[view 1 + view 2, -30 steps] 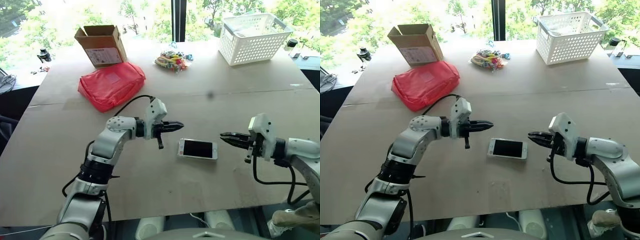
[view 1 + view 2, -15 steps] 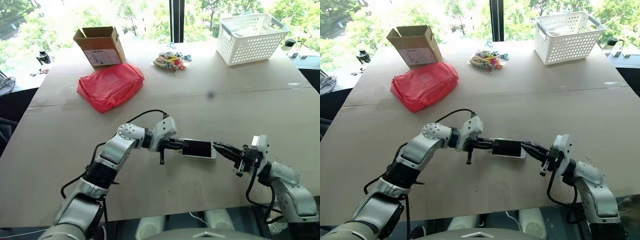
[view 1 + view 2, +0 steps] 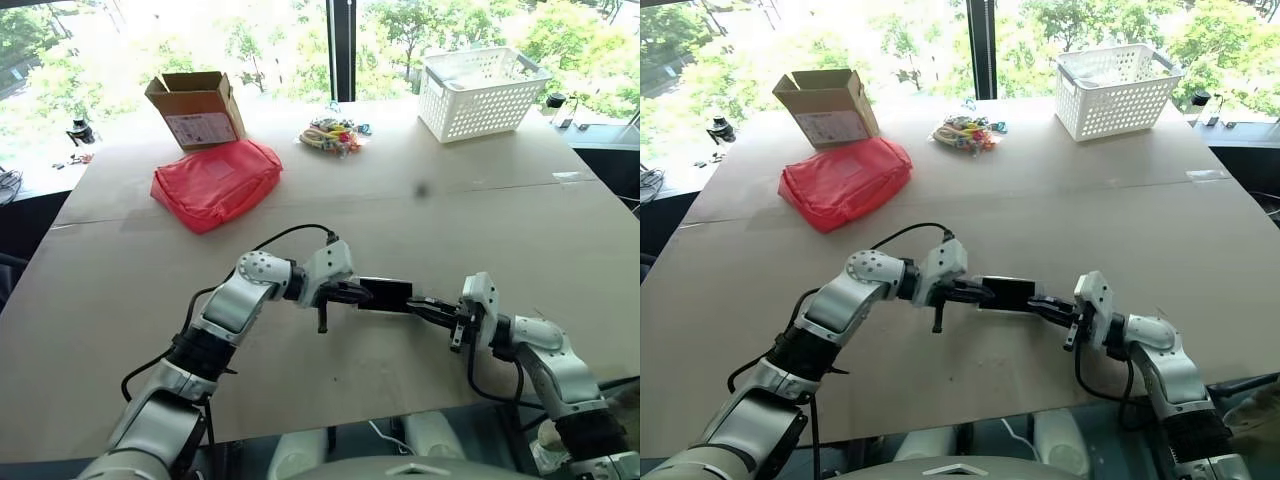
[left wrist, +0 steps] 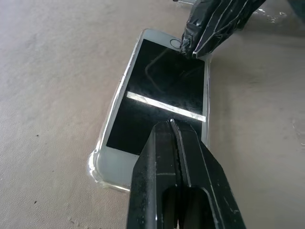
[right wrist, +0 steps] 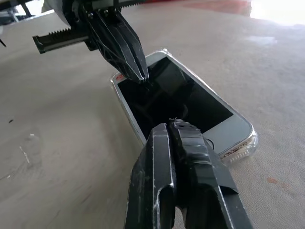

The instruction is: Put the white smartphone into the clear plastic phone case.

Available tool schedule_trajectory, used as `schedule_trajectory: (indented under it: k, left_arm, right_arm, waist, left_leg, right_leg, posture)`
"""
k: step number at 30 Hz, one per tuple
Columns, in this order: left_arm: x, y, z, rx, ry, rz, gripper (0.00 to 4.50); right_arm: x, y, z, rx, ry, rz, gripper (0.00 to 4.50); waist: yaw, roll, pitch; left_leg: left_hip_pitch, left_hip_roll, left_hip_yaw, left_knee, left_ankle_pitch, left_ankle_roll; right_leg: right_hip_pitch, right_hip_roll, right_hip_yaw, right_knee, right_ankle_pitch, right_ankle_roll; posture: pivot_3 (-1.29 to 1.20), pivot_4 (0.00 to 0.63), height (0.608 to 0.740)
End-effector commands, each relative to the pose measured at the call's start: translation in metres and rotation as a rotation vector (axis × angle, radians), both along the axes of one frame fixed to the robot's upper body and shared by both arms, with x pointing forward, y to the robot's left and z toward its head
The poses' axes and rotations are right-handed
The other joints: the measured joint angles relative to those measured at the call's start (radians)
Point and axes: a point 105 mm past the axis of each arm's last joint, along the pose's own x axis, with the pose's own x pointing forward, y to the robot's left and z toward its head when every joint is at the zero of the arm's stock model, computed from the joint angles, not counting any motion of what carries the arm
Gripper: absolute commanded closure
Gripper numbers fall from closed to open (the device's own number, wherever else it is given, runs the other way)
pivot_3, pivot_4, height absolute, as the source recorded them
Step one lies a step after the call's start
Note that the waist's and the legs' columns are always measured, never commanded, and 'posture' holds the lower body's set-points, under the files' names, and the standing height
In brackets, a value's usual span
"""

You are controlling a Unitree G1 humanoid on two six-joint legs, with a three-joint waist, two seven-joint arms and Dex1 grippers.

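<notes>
On the bench [image 3: 120, 290] the phone [image 4: 159, 102] lies face up inside the clear case [image 4: 97, 169]. Left end effector [image 4: 174, 126] and right end effector [image 5: 176, 125], both clenched empty, press its opposite ends.

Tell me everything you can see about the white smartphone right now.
The white smartphone is a flat slab with a black screen, white bezels and rounded corners. It lies face up on the table, inside the clear plastic phone case, whose rim shows around its edges. The shut left gripper and right gripper each press a tip on one end.
</notes>
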Motion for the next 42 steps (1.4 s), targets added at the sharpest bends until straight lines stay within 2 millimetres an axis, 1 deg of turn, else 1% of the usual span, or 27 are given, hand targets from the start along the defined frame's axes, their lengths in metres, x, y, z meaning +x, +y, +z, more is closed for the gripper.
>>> schedule_trajectory:
  k: [1, 3, 5, 7, 9, 12, 13, 15, 18, 20, 21, 23, 25, 29, 31, 33, 35, 37, 38, 39, 40, 41, 42]
  left_arm:
    - [-0.001, -0.003, 0.009, -0.013, -0.038, -0.009, 4.5]
    - [-0.001, -0.003, 0.008, -0.013, -0.037, -0.006, 4.5]
    - [-0.002, -0.002, 0.007, -0.012, -0.035, -0.003, 4.5]
    - [-0.003, -0.002, 0.006, -0.011, -0.032, -0.002, 4.5]
    - [-0.004, -0.002, 0.004, -0.01, -0.028, -0.003, 4.5]
    - [-0.005, -0.003, 0.002, -0.008, -0.022, -0.004, 4.5]
    - [-0.004, -0.003, 0.001, -0.008, -0.02, -0.003, 4.5]
    - [-0.005, -0.003, 0.0, -0.007, -0.015, -0.003, 4.5]
    - [-0.006, -0.003, -0.004, -0.003, -0.006, -0.004, 4.5]
    - [-0.008, -0.002, -0.006, 0.001, -0.001, -0.005, 4.5]
    - [-0.008, -0.002, -0.008, 0.004, 0.001, -0.004, 4.5]
    - [-0.008, -0.001, -0.009, 0.012, 0.002, -0.004, 4.5]
    - [-0.008, -0.001, -0.01, 0.015, 0.002, -0.005, 4.5]
    - [-0.008, 0.0, -0.01, 0.017, -0.001, -0.006, 4.5]
    - [-0.008, 0.0, -0.01, 0.018, -0.001, -0.006, 4.5]
    - [-0.008, 0.0, -0.01, 0.019, -0.002, -0.004, 4.5]
    - [-0.006, -0.001, -0.007, -0.014, -0.009, 0.014, 4.5]
    - [0.001, -0.003, 0.011, -0.121, -0.038, 0.072, 4.5]
    - [0.004, -0.002, 0.019, -0.166, -0.06, 0.103, 4.5]
    - [0.006, -0.001, 0.023, -0.193, -0.074, 0.123, 4.5]
    - [0.008, 0.002, 0.025, -0.202, -0.084, 0.148, 4.5]
    - [0.007, 0.009, 0.028, -0.229, -0.078, 0.166, 4.5]
    - [0.006, 0.016, 0.03, -0.249, -0.066, 0.177, 3.99]
  right_arm:
    - [-0.043, -0.021, -0.086, -0.265, 0.451, -0.055, 4.41]
    - [-0.043, -0.02, -0.082, -0.274, 0.46, -0.056, 4.41]
    - [-0.039, -0.017, -0.072, -0.25, 0.437, -0.059, 4.41]
    - [-0.028, -0.013, -0.06, -0.199, 0.392, -0.089, 4.41]
    - [-0.012, -0.01, -0.046, -0.105, 0.367, -0.167, 4.41]
    - [0.001, -0.006, -0.025, 0.015, 0.31, -0.193, 4.41]
    - [0.007, -0.009, -0.022, 0.024, 0.292, -0.231, 4.41]
    - [0.014, -0.015, -0.024, 0.011, 0.291, -0.294, 4.41]
    - [0.016, -0.014, -0.021, 0.038, 0.305, -0.321, 4.41]
    - [0.016, -0.014, -0.022, 0.042, 0.324, -0.336, 4.41]
    - [0.014, -0.015, -0.025, 0.019, 0.335, -0.333, 4.41]
    - [0.011, -0.018, -0.033, -0.042, 0.351, -0.335, 4.41]
    - [0.005, -0.02, -0.041, -0.101, 0.363, -0.307, 4.41]
    - [-0.015, -0.025, -0.058, -0.277, 0.364, -0.187, 4.41]
    - [-0.02, -0.028, -0.061, -0.329, 0.349, -0.145, 4.41]
    - [-0.018, -0.029, -0.059, -0.352, 0.276, -0.127, 4.41]
    - [-0.01, -0.022, -0.043, -0.274, 0.157, -0.102, 4.41]
    - [0.001, -0.013, -0.011, -0.108, 0.046, -0.093, 4.41]
    - [0.004, -0.012, 0.002, -0.043, 0.01, -0.097, 4.41]
    - [0.006, -0.012, 0.01, -0.006, -0.012, -0.099, 3.9]
    - [0.005, -0.013, 0.016, 0.016, -0.024, -0.091, 3.73]
    - [0.006, -0.018, 0.025, 0.022, -0.064, -0.079, 3.22]
    - [0.006, -0.022, 0.031, 0.023, -0.087, -0.069, 2.78]
  waist:
    - [0.002, -0.004, -0.01]
    - [0.006, -0.008, -0.015]
    - [0.008, -0.009, -0.015]
    - [0.008, -0.009, -0.015]
    - [0.006, -0.009, -0.015]
    - [-0.001, -0.007, -0.012]
    - [-0.001, -0.003, -0.008]
    - [-0.001, 0.004, -0.004]
    - [0.0, 0.004, -0.004]
    - [0.002, 0.004, -0.005]
    - [0.003, 0.004, -0.005]
    - [0.004, 0.004, -0.005]
    - [0.004, 0.004, -0.005]
    - [0.011, 0.004, -0.006]
    - [0.021, 0.002, -0.008]
    - [0.026, 0.0, -0.01]
    - [0.026, 0.0, -0.009]
    - [0.026, 0.002, -0.008]
    - [0.026, 0.002, -0.003]
    - [0.026, 0.004, 0.003]
    - [0.025, 0.006, 0.007]
    - [0.024, 0.008, 0.01]
    - [0.022, 0.01, 0.013]
  left_leg:
    - [0.001, 0.001, -0.001, 0.0, 0.0, 0.0]
    - [0.004, 0.003, -0.002, 0.0, 0.0, 0.0]
    - [0.008, 0.003, -0.002, -0.001, 0.0, 0.0]
    - [0.01, 0.004, -0.001, -0.002, -0.001, 0.0]
    - [0.01, 0.005, -0.002, -0.004, -0.001, 0.0]
    - [0.01, 0.006, -0.001, -0.007, -0.001, 0.0]
    - [0.01, 0.006, 0.0, -0.007, -0.001, 0.0]
    - [0.009, 0.005, 0.001, -0.009, -0.001, 0.0]
    - [0.006, 0.005, 0.001, -0.011, -0.001, 0.0]
    - [-0.001, 0.005, 0.001, -0.01, 0.0, 0.0]
    - [-0.004, 0.005, 0.001, -0.01, 0.0, 0.0]
    - [-0.004, 0.005, 0.001, -0.01, 0.0, 0.0]
    - [-0.005, 0.005, 0.001, -0.01, 0.0, 0.0]
    - [-0.005, 0.005, 0.0, -0.01, 0.0, 0.0]
    - [-0.004, 0.004, -0.001, -0.01, 0.0, 0.0]
    - [-0.005, 0.005, -0.002, -0.011, 0.0, 0.0]
    - [-0.005, 0.005, -0.002, -0.011, 0.0, 0.0]
    - [-0.005, 0.005, -0.001, -0.011, 0.0, 0.0]
    - [-0.006, 0.005, -0.001, -0.011, 0.0, 0.0]
    - [-0.006, 0.005, -0.001, -0.011, 0.0, 0.0]
    - [-0.007, 0.005, -0.001, -0.011, 0.0, 0.0]
    - [-0.008, 0.005, -0.002, -0.011, 0.0, 0.0]
    - [-0.009, 0.005, -0.001, -0.011, 0.0, 0.0]
  right_leg:
    - [0.001, 0.001, 0.0, 0.0, 0.0, 0.0]
    - [0.004, 0.002, -0.001, -0.002, 0.0, 0.0]
    - [0.009, 0.002, -0.001, -0.005, 0.0, 0.0]
    - [0.012, 0.001, 0.0, -0.008, -0.001, 0.0]
    - [0.013, 0.001, 0.0, -0.012, -0.001, 0.0]
    - [0.012, 0.002, 0.0, -0.013, 0.0, 0.0]
    - [0.012, 0.002, 0.0, -0.013, 0.0, 0.0]
    - [0.009, 0.001, 0.001, -0.013, 0.0, 0.0]
    - [0.005, 0.002, 0.001, -0.013, 0.0, 0.0]
    - [-0.001, 0.003, 0.001, -0.013, 0.003, 0.003]
    - [-0.003, 0.003, 0.001, -0.013, 0.003, 0.002]
    - [-0.003, 0.002, 0.001, -0.014, 0.004, 0.001]
    - [-0.003, 0.002, 0.001, -0.015, 0.003, 0.002]
    - [-0.003, 0.002, 0.0, -0.015, 0.002, 0.001]
    - [-0.003, 0.002, -0.002, -0.016, 0.001, 0.002]
    - [-0.003, 0.002, -0.003, -0.017, 0.001, 0.002]
    - [-0.003, 0.002, -0.003, -0.017, 0.001, 0.002]
    - [-0.003, 0.002, -0.002, -0.017, 0.001, 0.002]
    - [-0.003, 0.002, -0.002, -0.017, 0.001, 0.002]
    - [-0.003, 0.002, -0.002, -0.017, 0.002, 0.002]
    - [-0.004, 0.002, -0.002, -0.017, 0.002, 0.003]
    - [-0.005, 0.002, -0.002, -0.017, 0.003, 0.003]
    - [-0.006, 0.002, -0.002, -0.017, 0.003, 0.003]
  posture:
    - [0.0, 0.15, 0.74]
    - [0.0, 0.15, 0.74]
    - [0.0, 0.15, 0.74]
    - [0.0, 0.15, 0.74]
    - [0.0, 0.15, 0.74]
    - [0.0, 0.15, 0.74]
    - [0.0, 0.15, 0.74]
    - [0.0, 0.15, 0.74]
    - [0.0, 0.15, 0.74]
    - [0.0, 0.15, 0.74]
    - [0.0, 0.15, 0.74]
    - [0.0, 0.15, 0.74]
    - [0.0, 0.15, 0.74]
    - [0.0, 0.15, 0.74]
    - [0.0, 0.15, 0.74]
    - [0.0, 0.15, 0.74]
    - [0.0, 0.15, 0.74]
    - [0.0, 0.15, 0.74]
    - [0.0, 0.15, 0.74]
    - [0.0, 0.15, 0.74]
    - [0.0, 0.15, 0.74]
    - [0.0, 0.15, 0.74]
    - [0.0, 0.15, 0.74]
